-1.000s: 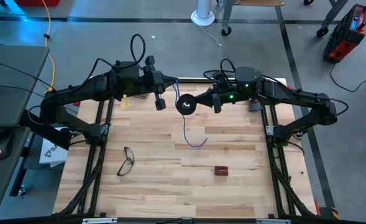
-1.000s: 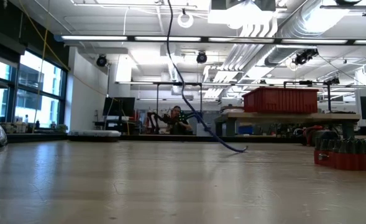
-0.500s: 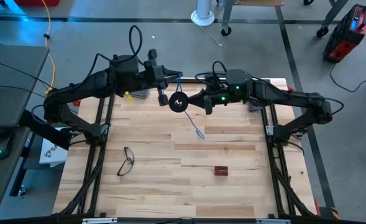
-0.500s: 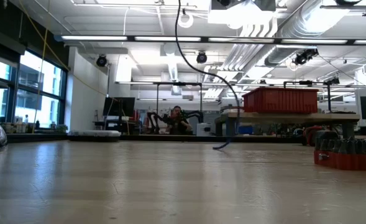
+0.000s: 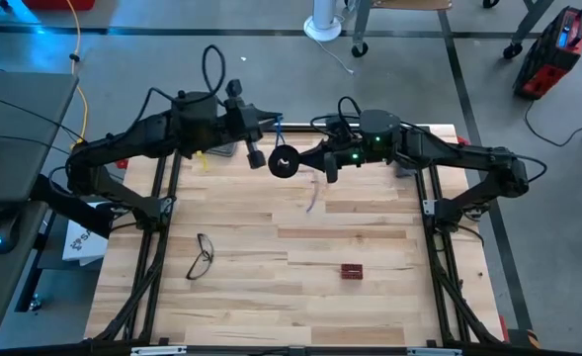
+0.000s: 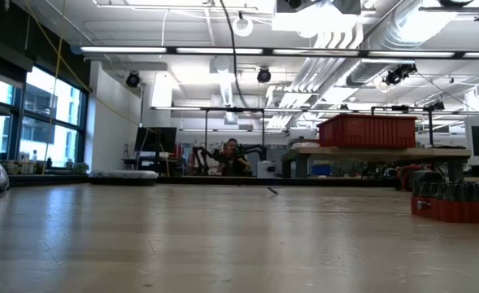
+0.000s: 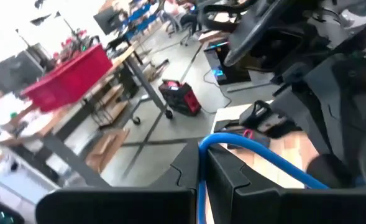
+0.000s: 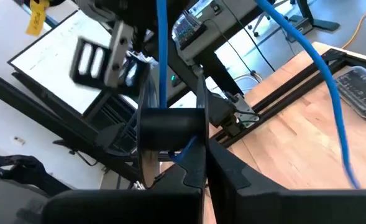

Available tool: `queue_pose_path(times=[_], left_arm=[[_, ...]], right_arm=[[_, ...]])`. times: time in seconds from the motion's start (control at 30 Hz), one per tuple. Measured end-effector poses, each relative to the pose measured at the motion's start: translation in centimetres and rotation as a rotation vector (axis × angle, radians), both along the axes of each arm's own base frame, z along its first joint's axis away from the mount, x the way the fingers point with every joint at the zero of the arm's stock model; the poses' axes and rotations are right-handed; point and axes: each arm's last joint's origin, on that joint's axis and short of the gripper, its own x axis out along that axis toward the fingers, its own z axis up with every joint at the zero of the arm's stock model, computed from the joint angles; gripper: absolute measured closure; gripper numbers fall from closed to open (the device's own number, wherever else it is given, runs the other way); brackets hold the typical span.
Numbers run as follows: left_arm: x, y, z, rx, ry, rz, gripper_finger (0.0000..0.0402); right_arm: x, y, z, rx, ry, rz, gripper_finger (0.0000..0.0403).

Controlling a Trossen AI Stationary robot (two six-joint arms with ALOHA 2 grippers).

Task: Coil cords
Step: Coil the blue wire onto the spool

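Note:
The cord is a thin blue cable looped through a small dark round spool (image 5: pixel 284 161), held in the air over the table's far middle. My right gripper (image 5: pixel 303 158) is shut on the spool from its right. My left gripper (image 5: pixel 268 130) is shut on a blue strand (image 5: pixel 277 123) just left of and beyond the spool. The loose tail (image 5: pixel 311 201) hangs below the spool. In the low view the cord (image 6: pixel 233 57) drops from above, and its end (image 6: pixel 272 191) is just above the tabletop. My left gripper pinches a single blue strand (image 7: pixel 201 163) between its two fingers, coming from the table's left. The strand arcs away from the fingers (image 7: pixel 263 160) toward the spool, clear of the table. My right gripper pinches the dark round spool (image 8: pixel 170 123) between its two fingers, roughly level, from the table's right. The spool is lifted clear. One blue strand (image 8: pixel 161 56) runs away from it to the other arm, another (image 8: pixel 332 106) hangs slack.
Eyeglasses (image 5: pixel 202 255) lie near the table's left near part. A small red-brown block (image 5: pixel 352 270) lies right of the middle and shows in the low view (image 6: pixel 455 202). A dark metal frame (image 5: pixel 162 198) borders the wooden table on both sides.
Both grippers have gone a little toward the table's left and far edge with the spool. The tail, which hung down to the table, has been drawn up and now swings, with only its end near the tabletop.

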Motion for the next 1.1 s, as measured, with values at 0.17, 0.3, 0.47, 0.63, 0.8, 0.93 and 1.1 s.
queue_pose_path(times=[0.17,0.3,0.47,0.63,0.8,0.93,1.1], left_arm=[[-1.4,-0.3,0.7,-0.106,-0.061,-0.020,0.0382],[-1.4,-0.4,0.5,-0.195,-0.076,-0.046,0.0351],[-2.2,0.2,-1.5,-0.314,0.068,0.092,0.0323],[-2.6,0.6,-2.3,-0.399,0.117,0.137,0.0301],[-3.0,0.3,-2.7,-0.564,0.131,0.104,0.0284],[-3.4,-0.2,-3.5,-0.722,0.211,0.046,0.0272],[-4.3,-0.9,-4.7,-0.790,0.368,0.063,0.0268]], right_arm=[[-0.1,-0.4,0.0,-0.059,0.001,-0.010,0.0403],[-0.1,-0.3,0.0,-0.141,-0.005,0.016,0.0403],[-0.4,-0.3,-0.3,-0.188,0.036,0.032,0.0403],[-0.5,-0.6,-0.4,-0.219,0.055,0.025,0.0403],[-0.8,-1.3,-0.5,-0.239,0.074,0.012,0.0403],[-1.7,-1.8,0.1,-0.256,0.061,-0.005,0.0403],[-2.6,-2.6,0.8,-0.265,0.047,-0.036,0.0403]])
